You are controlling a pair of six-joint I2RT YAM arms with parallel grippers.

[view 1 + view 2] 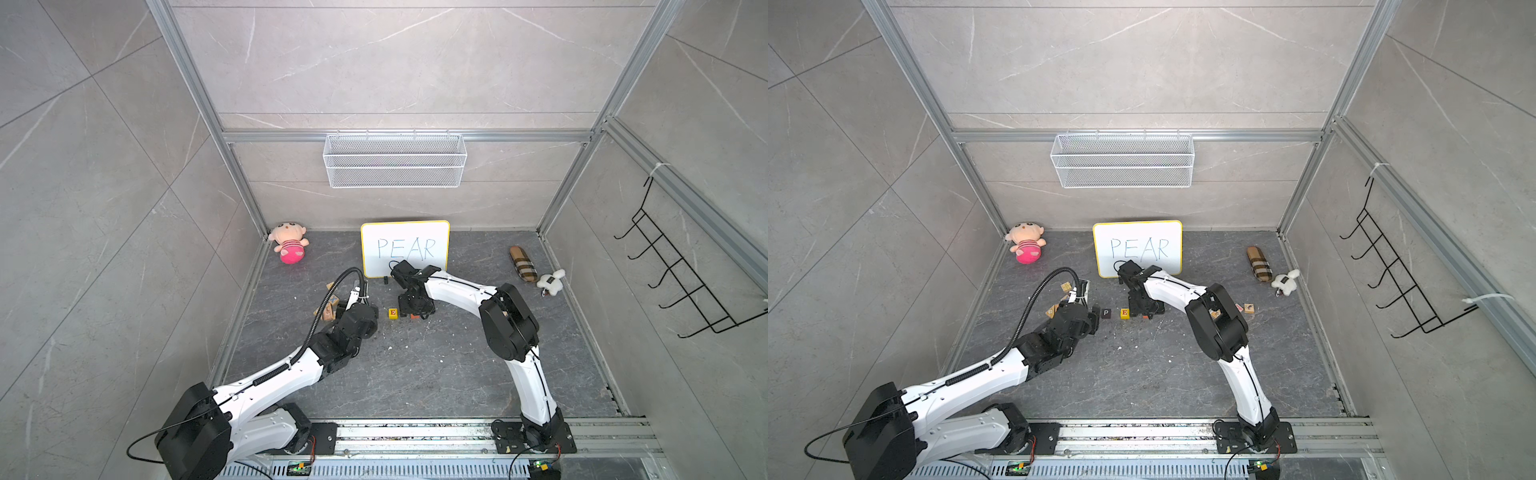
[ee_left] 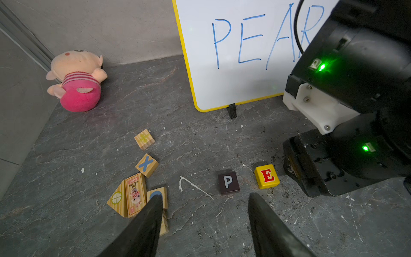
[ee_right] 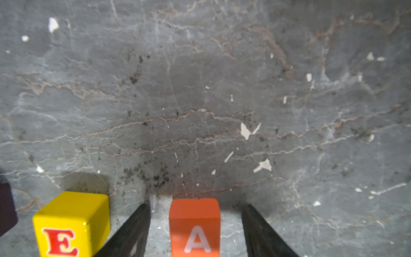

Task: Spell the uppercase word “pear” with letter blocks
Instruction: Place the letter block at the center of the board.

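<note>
Letter blocks: four wanted for PEAR; you have three showing in one row on the desk (image 2: pixel 200 144), in front of the whiteboard (image 2: pixel 233 77).
P block (image 2: pixel 228 183): black, white letter up; leftmost of the row from your robot's side.
E block (image 2: pixel 266 176): yellow, red letter; just beside the P, a small gap between.
A block (image 3: pixel 195 227): orange-red, white letter; just beside the E on its other side, resting on the desk.
R block: no R face readable in any view; you cannot count it as found.
Right claw (image 3: pixel 195 208): fingers apart, one either side of the A, a gap showing on each side; clamped on nothing.
Left claw (image 2: pixel 203 200): fingers apart, empty, hanging above the desk near the P.
Tan wooden blocks (image 2: pixel 146 165): loose cluster left of the row; no part of the word.
Progress: by my judgement three letters of four are set, the A standing free in its place.
Left to do: lift your right claw clear without nudging the A, find the R, set it just right of the A.
</note>
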